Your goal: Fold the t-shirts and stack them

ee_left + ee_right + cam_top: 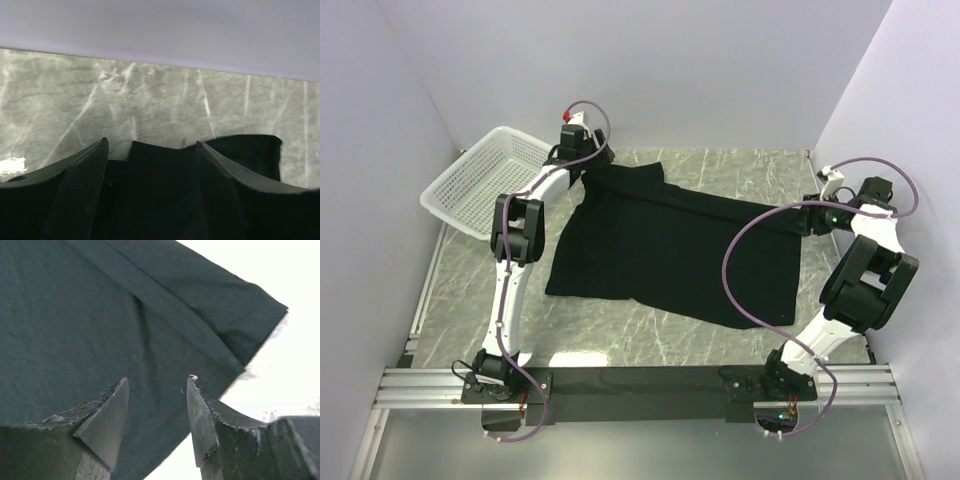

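One black t-shirt (670, 245) lies spread on the marble table, wider than the basket. My left gripper (584, 166) is at the shirt's far left corner. In the left wrist view its jaws stand wide apart (151, 145), with black cloth (160, 190) lying between and under them, not pinched. My right gripper (806, 217) is at the shirt's right edge. Its jaws (158, 379) are open just above the cloth (100, 315), near a hemmed sleeve edge (240, 320). Nothing is gripped.
A white mesh basket (485, 180) is tilted at the far left, next to the left arm. Walls close in the table at the back (720, 70) and on both sides. Bare marble (650, 335) shows in front of the shirt, before the arms' base rail (640, 385).
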### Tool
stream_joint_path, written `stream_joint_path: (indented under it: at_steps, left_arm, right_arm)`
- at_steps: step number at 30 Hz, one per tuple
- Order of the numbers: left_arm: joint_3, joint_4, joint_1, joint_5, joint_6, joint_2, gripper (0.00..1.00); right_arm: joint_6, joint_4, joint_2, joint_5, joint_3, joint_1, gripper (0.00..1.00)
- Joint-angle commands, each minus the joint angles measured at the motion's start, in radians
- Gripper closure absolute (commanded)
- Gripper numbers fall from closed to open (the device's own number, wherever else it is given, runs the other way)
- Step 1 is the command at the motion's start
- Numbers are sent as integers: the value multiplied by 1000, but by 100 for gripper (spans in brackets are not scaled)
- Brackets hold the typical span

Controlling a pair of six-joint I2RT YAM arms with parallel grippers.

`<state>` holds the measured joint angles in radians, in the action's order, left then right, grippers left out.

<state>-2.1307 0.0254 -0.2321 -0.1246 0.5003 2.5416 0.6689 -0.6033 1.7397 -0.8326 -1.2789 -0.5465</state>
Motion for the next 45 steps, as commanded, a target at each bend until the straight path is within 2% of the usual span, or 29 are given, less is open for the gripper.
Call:
stream_joint_path:
  at_steps: [1,7,13,19,23,27,30,37,45]
  left_arm:
    - [-44,-28,0,68,9,-15,26]
    - [-29,13,-4,91,-17,-9,34]
    - [-31,21,-4,46,-34,-17,43]
    - [-35,82,-4,94,-77,-33,38]
    - [-23,102,-4,95,-100,-40,41]
    - [-17,88,-6,71,-103,-46,53]
    - [-26,65,-10,69,-118,-52,71]
    - [12,-5,-18,57,-170,-101,99]
    - [84,-45,-19,91,-243,-178,95]
  right_arm:
    - [-23,-19,-12,-10,-39,26,43]
    - [-48,-13,-12,-19,-45,37,43]
    - [-60,-13,-17,-17,-53,37,43]
    - [-80,-6,-25,-25,-50,36,43]
    - [-92,0,-23,-37,-50,36,43]
    - [-97,-3,-26,-40,-51,36,43]
    - [-98,0,-37,-42,-40,37,43]
    - [-92,-1,-54,-42,-16,36,43]
    - [-88,-7,-58,-46,-5,36,43]
